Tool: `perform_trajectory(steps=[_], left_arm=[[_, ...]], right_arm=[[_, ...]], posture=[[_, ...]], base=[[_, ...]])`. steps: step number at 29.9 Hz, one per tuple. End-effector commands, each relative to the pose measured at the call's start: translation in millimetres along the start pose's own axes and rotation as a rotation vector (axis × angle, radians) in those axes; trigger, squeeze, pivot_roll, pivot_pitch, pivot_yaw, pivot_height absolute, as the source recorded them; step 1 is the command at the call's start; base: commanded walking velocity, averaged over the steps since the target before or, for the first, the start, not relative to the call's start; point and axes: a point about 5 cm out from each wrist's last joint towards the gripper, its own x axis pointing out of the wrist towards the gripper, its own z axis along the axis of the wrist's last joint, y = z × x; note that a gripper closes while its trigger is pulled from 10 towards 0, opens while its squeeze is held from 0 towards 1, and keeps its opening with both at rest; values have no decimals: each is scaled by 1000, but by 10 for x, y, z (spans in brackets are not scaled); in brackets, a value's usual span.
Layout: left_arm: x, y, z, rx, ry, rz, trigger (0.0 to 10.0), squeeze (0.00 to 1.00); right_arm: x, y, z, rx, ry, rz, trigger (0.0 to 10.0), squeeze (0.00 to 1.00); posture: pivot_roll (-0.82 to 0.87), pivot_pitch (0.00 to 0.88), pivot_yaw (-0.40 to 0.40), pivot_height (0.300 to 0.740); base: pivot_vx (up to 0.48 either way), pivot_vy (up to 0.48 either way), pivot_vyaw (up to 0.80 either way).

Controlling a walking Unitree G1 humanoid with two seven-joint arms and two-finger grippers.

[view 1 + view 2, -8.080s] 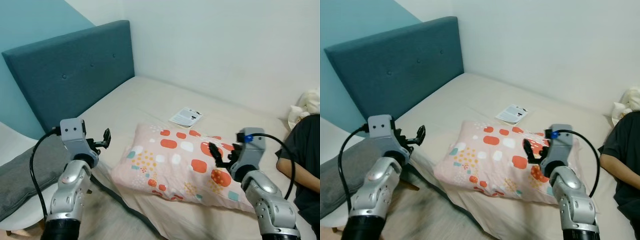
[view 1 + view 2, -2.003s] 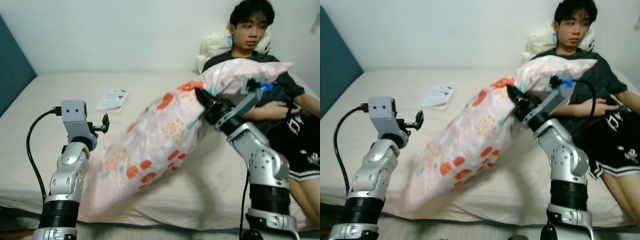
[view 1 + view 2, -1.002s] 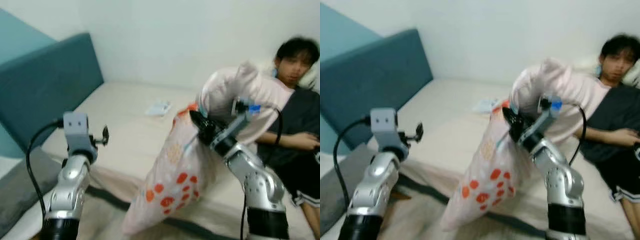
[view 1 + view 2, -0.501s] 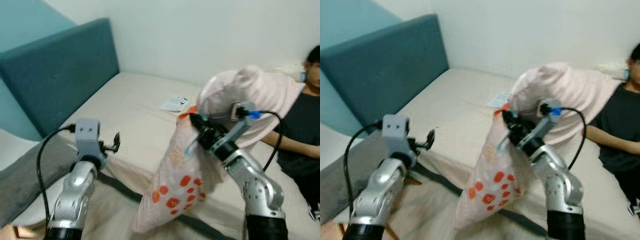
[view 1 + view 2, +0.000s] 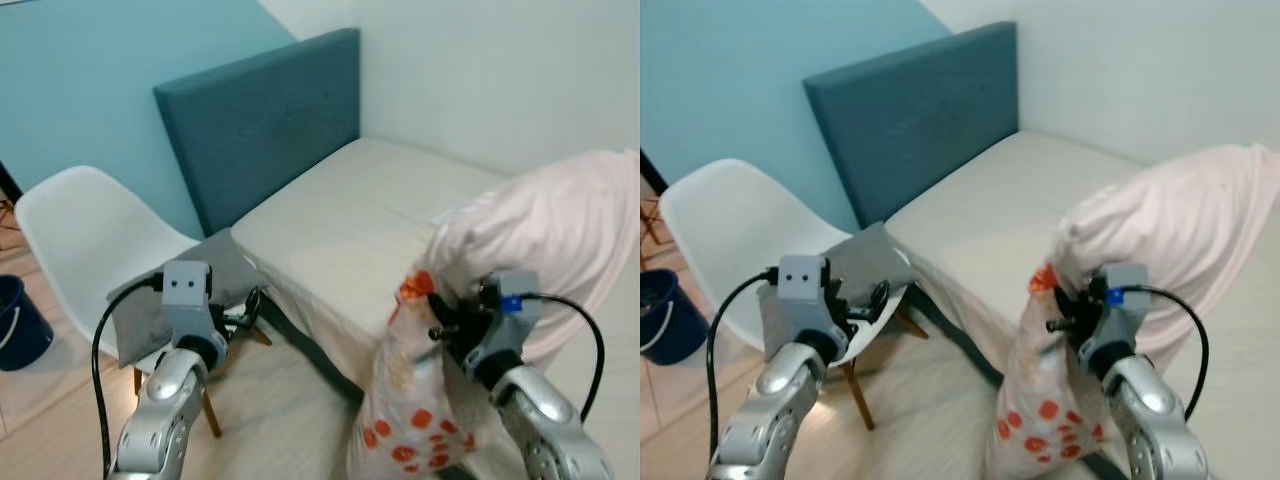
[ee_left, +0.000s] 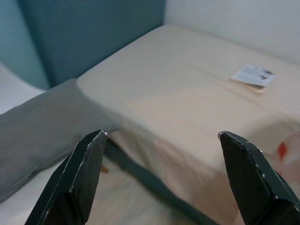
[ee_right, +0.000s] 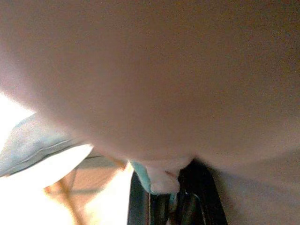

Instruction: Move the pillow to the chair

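Observation:
A pink pillow (image 5: 560, 235) with red and teal spots hangs bunched in front of me at the right, its lower end (image 5: 1040, 425) drooping toward the floor. My right gripper (image 5: 438, 322) is shut on a fold of it, and pink fabric (image 7: 150, 70) presses against the right wrist camera. The white chair (image 5: 75, 235) stands at the left beside the bed, with a grey cushion (image 5: 195, 290) on its seat. My left gripper (image 5: 876, 298) hovers by the chair seat's edge, open and holding nothing; its fingers (image 6: 86, 173) stand wide apart.
A beige bed (image 5: 390, 200) with a teal headboard (image 5: 260, 115) runs behind the pillow. A booklet (image 6: 253, 75) lies on the mattress. A dark blue bucket (image 5: 15, 325) sits on the floor left of the chair.
The view has swung left, bringing the chair and bucket in and the person out. The pillow stays gripped by my right gripper; the left gripper stays open.

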Motion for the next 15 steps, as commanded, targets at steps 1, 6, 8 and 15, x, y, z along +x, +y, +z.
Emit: perform_trajectory(steps=[1,6,8,15], left_arm=[[-29,124,-7,21,-14,34,10000,0],[-15,162,15,51,-34,42,10000,0],[-17,161,16,52,-34,41,10000,0],[7,170,19,42,-44,38,10000,0]], right_arm=[[44,-24,9,-30,-28,-55,10000,0],[36,-81,7,-50,-34,-110,10000,0],[29,-71,-4,-49,-39,-109,10000,0],[57,-70,-8,-11,-56,-92,10000,0]], posture=[[-95,5,41,730],[-92,6,39,730],[-94,8,47,730],[-96,12,46,730]], base=[[0,0,788],[0,0,788],[0,0,788],[0,0,786]])
